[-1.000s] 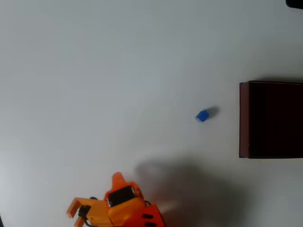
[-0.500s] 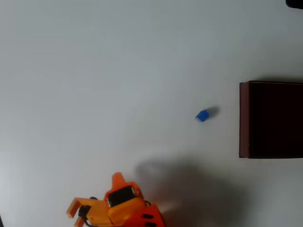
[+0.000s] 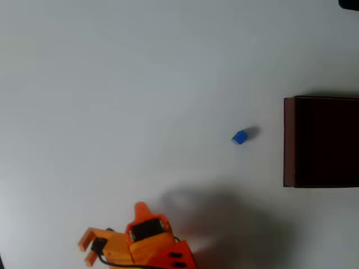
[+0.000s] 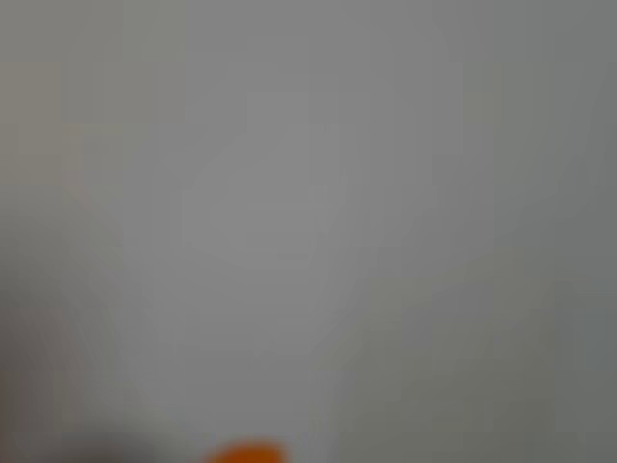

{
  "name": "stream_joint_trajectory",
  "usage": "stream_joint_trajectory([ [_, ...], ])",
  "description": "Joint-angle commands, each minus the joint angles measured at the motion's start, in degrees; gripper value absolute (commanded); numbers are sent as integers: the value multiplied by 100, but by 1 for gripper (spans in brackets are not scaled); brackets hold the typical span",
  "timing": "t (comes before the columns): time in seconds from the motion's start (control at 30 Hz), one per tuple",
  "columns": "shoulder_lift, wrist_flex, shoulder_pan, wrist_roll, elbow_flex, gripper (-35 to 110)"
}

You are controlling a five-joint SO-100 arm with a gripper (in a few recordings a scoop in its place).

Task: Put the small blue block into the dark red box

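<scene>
**Reach not begun, block loose on table**

Shifted slightly since a second ago: orange finger tips at lower left swung down and a touch left in the overhead view; block and box unmoved. End effector point(image 3: 88, 246) low at the bottom edge, empty, prongs shut on nothing. Small blue block point(image 3: 239, 137) lying free on the white table point(image 3: 140, 84), up and well to the right of the end effector, near but not touching the dark red box point(image 3: 289, 140) at the right edge. Block too small to call a long axis. Wrist view blurred: grey surface and an orange sliver at the bottom. Next move, likely: swing right and forward toward the block, fingers currently pointing the wrong way.
</scene>
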Motion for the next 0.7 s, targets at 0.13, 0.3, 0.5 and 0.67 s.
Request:
stream_joint_trajectory([
  [0.13, 70, -211, 466, 1195, -158, 1],
  [0.3, -35, 53, 1354, 2021, -1160, 3],
  [0.5, -2197, 483, 2426, 3085, -3217, 5],
  [0.67, -4017, 1292, 3173, 3832, -4852, 7],
])
